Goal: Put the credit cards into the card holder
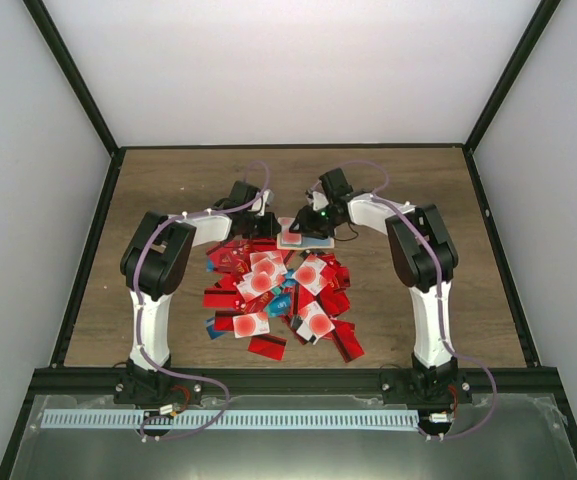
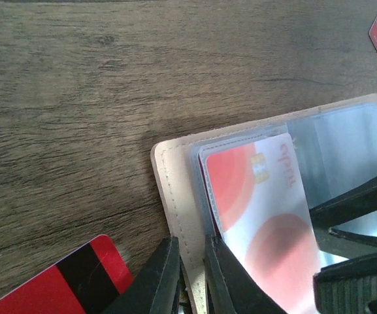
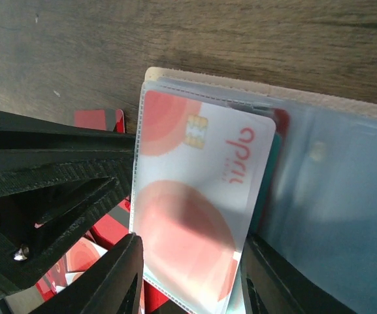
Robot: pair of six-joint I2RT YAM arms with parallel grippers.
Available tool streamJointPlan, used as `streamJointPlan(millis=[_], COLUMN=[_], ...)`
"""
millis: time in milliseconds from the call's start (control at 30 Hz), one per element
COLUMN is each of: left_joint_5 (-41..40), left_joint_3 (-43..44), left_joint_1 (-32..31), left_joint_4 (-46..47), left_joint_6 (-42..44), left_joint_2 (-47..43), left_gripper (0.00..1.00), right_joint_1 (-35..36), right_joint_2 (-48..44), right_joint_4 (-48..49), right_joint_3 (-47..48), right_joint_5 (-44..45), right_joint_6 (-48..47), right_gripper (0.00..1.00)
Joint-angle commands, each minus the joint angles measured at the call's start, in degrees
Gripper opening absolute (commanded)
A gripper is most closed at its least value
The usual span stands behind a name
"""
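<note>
The tan card holder (image 2: pixel 175 183) lies open on the surface (image 1: pixel 168 200), midway between its left and right edges, on the far-edge side of the heaped credit cards (image 1: pixel 273 295). The left end effector (image 2: pixel 191 258) pinches the holder's stitched edge. The right end effector (image 3: pixel 191 255) is part open at a white red-blotted card (image 3: pixel 195 196), over a clear pocket (image 3: pixel 332 196).
</note>
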Motion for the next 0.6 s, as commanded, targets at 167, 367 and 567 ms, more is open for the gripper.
streamJointPlan(millis=[167,367,567], left_joint_5=[-0.71,-2.38,-4.03], left_joint_3=[-3.40,-3.71,-3.79], left_joint_1=[-1.09,-0.92,-0.22], left_joint_4=[-2.56,-3.19,-4.32], left_joint_6=[-1.73,-1.25,-0.29], left_joint_2=[1.75,0.52,-1.18], left_gripper=[0.14,0.15,0.22], right_joint_1=[4.62,4.62,4.54], right_joint_2=[2.59,1.19,-1.30], right_joint_4=[-1.53,-3.77,-5.67], right_joint_3=[3.34,3.62,3.15], right_joint_5=[0.69,5.25,7.49], right_joint_6=[0.18,-0.98,-2.40], right_gripper=[0.42,0.43,0.43])
